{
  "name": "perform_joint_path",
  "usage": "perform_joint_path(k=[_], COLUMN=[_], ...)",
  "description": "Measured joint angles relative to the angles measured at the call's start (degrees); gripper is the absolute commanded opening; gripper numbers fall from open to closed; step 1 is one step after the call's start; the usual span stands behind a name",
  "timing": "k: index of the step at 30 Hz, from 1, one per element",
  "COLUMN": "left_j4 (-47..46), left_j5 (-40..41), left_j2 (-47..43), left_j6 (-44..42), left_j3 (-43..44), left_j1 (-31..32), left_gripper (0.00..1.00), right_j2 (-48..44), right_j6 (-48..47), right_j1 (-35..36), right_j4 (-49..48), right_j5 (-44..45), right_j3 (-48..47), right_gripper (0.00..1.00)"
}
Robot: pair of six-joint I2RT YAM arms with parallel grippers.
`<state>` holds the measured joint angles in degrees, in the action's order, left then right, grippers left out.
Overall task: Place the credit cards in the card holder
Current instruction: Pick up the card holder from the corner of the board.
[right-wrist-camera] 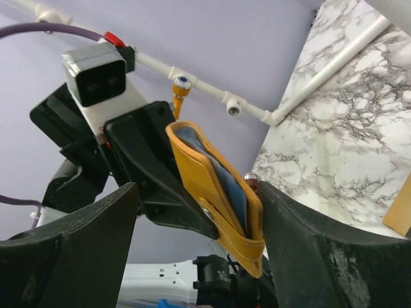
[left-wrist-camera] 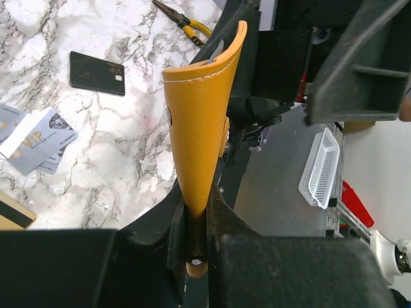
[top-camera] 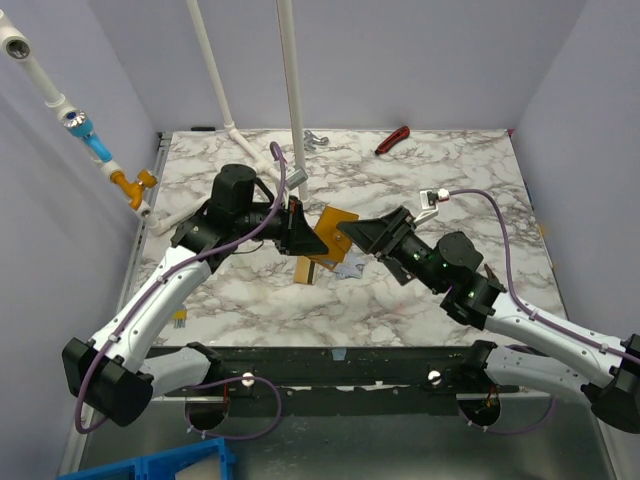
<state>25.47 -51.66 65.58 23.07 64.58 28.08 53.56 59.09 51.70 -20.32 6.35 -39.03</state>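
My left gripper [left-wrist-camera: 198, 205] is shut on the bottom edge of the orange-yellow card holder [left-wrist-camera: 199, 122], which stands upright above the table. In the top view the left gripper [top-camera: 295, 228] holds the card holder [top-camera: 332, 222] at mid-table. My right gripper [top-camera: 352, 236] faces it from the right. In the right wrist view the right gripper [right-wrist-camera: 199, 212] is open, one finger on each side of the card holder [right-wrist-camera: 215, 192]. A blue card edge [right-wrist-camera: 225, 176] shows inside its pocket. Pale grey-blue credit cards [left-wrist-camera: 35, 138] and a gold-tan one [left-wrist-camera: 9, 215] lie on the marble.
A black card [left-wrist-camera: 96, 72] lies farther out on the table, with yellow-handled pliers [left-wrist-camera: 186, 25] beyond it. A red-handled tool [top-camera: 393, 139] and a white pipe frame [top-camera: 290, 90] are at the back. A small white clip [top-camera: 432, 197] is fixed to the right arm's wrist.
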Motion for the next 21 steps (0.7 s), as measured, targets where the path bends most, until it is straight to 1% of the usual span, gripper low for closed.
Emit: perform_joint_path(k=[3,5,8,11,12,15,17,19,21], left_j4=[-0.2,-0.3,-0.6,-0.7,-0.8,-1.3,-2.0,-2.9,-3.6], left_j5=[0.8,1.1,1.4,1.4,1.5,1.4,1.2,0.6,-0.2], left_j2=[-0.3,-0.8,-1.2,-1.7,-1.8,-2.3,-2.6,-3.1,-3.6], left_j6=[0.4,0.8,1.1,1.7,1.9,2.9,3.3,3.8,4.5], left_j3=[-1.3,-2.0,-2.0,-2.0,-2.0,-2.6,-3.2,-3.8,-4.5], left_j1=[0.0,-0.1,-0.2,-0.2,-0.2,-0.4,-0.4,-0.4,-0.4], left_gripper=[0.00,0.00,0.04,0.14,0.19,0.31,0.37,0.41,0.43], right_j2=[0.0,0.4,2.1,4.1,4.5,5.0,5.0,5.0,5.0], right_j6=[0.5,0.6,1.4,2.3,2.6,2.9,3.0,2.8,2.6], right_j1=[-0.1,-0.1,-0.5,-0.8,-0.8,-1.1,-1.6,-2.1,-2.6], right_j4=[-0.8,-1.0,-1.2,-1.4,-1.5,-1.8,-1.9,-1.9,-1.8], right_j5=[0.4,0.3,0.3,-0.1,-0.2,-0.6,-1.0,-1.7,-2.8], right_j3=[0.0,0.0,-0.6,-1.1,-1.2,-1.5,-1.9,-2.1,-2.3], right_gripper=[0.69,0.60,0.48,0.39,0.36,0.22,0.14,0.10,0.09])
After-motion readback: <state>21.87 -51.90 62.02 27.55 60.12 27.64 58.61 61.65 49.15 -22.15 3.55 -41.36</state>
